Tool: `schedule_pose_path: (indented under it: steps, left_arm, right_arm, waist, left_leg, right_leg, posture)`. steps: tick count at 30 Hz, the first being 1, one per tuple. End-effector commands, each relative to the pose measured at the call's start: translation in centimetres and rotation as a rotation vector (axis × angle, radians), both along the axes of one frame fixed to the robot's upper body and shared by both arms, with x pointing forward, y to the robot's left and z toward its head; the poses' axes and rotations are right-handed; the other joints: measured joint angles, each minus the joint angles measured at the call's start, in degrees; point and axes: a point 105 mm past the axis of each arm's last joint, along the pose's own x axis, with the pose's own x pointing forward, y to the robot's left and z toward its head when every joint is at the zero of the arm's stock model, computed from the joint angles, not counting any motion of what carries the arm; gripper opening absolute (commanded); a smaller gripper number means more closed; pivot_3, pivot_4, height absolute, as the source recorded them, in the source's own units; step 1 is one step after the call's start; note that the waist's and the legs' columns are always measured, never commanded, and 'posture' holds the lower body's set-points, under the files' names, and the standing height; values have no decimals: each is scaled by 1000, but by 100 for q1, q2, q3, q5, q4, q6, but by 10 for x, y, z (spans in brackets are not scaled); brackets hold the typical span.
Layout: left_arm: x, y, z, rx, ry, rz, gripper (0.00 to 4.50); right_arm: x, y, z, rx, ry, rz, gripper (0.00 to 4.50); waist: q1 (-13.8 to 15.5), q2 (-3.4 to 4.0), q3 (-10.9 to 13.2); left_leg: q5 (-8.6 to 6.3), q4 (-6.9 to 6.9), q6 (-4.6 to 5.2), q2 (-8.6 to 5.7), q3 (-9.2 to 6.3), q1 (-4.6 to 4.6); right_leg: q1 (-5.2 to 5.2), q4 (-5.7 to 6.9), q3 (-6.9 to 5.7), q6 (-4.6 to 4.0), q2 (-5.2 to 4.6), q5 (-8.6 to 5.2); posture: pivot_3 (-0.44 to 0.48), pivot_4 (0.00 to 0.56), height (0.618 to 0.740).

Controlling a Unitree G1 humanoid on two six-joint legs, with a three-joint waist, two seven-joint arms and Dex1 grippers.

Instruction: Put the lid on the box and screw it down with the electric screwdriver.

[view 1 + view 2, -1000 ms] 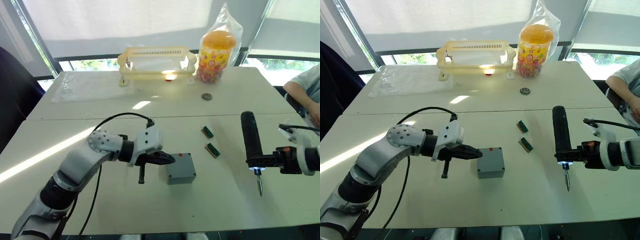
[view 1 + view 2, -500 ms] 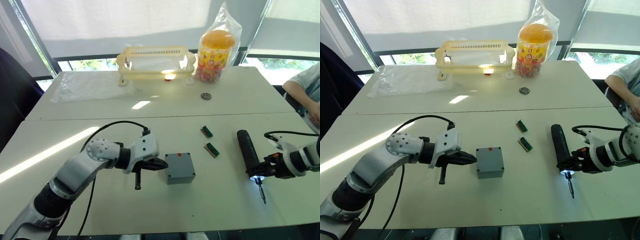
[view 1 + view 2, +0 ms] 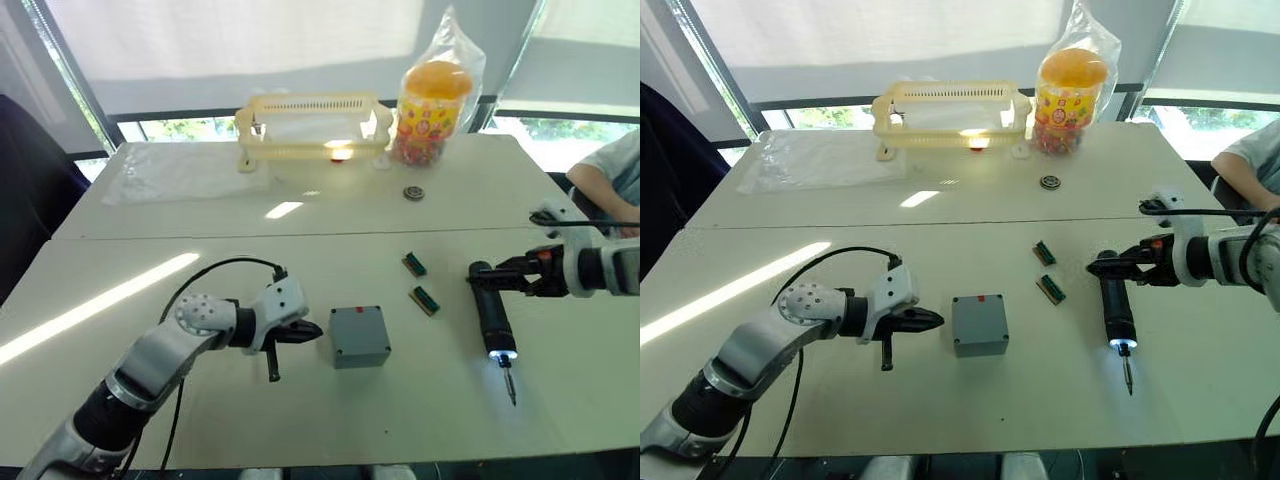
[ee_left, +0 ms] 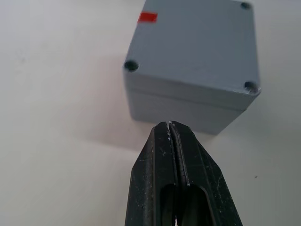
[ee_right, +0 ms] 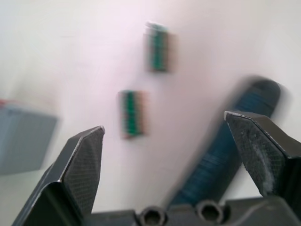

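Lid point(image 4: 197, 44) sits on box point(image 3: 360, 345); left tool point(image 4: 171, 129) clenched empty, right tool point(image 5: 174, 141) released

Left arm bent at the elbow, white forearm reaching inward low over the table, black two-fingered left gripper point(image 4: 172, 129) with fingers pressed together, tips pointing toward the centre. Right arm stretched in from the right side, black two-fingered right gripper point(image 5: 171, 136) with fingers spread wide apart, holding nothing.
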Motion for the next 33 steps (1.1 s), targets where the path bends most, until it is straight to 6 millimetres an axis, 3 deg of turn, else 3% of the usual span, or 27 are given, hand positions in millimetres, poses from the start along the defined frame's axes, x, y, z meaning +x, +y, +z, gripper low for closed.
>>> schedule_pose_path:
  steps: [1,5,11,18,24,30,33]
  left_arm:
    - [13,-1,-5,1,-46,58,0]
    - [9,-7,-6,-10,-17,19,0]
    - [9,-12,-4,-4,-6,-16,0]
    - [19,-22,-8,33,-28,-38,0]
    - [36,-39,-6,0,-75,-43,0]
    - [55,-48,-5,-9,-132,-9,0]
    - [61,-37,-7,13,-148,29,0]
  right_arm:
    - [-44,48,-21,61,-7,229,4487]
    - [-77,74,-65,54,45,279,4487]
    - [-66,92,-86,85,-49,200,4487]
    - [-51,117,-92,140,-107,204,4487]
    - [-67,140,-96,167,-43,290,4487]
    - [-72,147,-97,162,-41,266,4487]
    - [-71,139,-90,131,-73,231,4487]
  waist:
    - [79,-2,0]
    - [62,0,0]
    - [-8,-12,-3]
    - [18,-11,-3]
    - [40,-11,-4]
    - [49,-12,-6]
    - [24,-12,-5]
  left_leg:
    - [0,-1,0,0,0,-1]
    - [0,22,0,-10,11,-10]
    - [-1,72,-1,-2,9,15]
    - [-1,81,-1,-4,6,10]
    - [-1,83,-1,-4,4,9]
    - [-1,85,0,-4,0,10]
    - [-1,84,0,-4,1,9]
  right_leg:
    - [3,-2,-1,0,-1,0]
    - [7,-3,7,2,-15,1]
    - [47,-5,9,-37,-7,-1]
    - [50,-6,7,-27,-6,5]
    - [51,-3,6,-21,-6,8]
    - [54,-2,3,-19,-5,10]
    - [52,-2,4,-17,-6,10]
  posture:
    - [0,150,740]
    - [0,150,740]
    - [0,150,740]
    - [0,150,740]
    - [0,150,740]
    - [0,150,740]
    - [0,150,740]
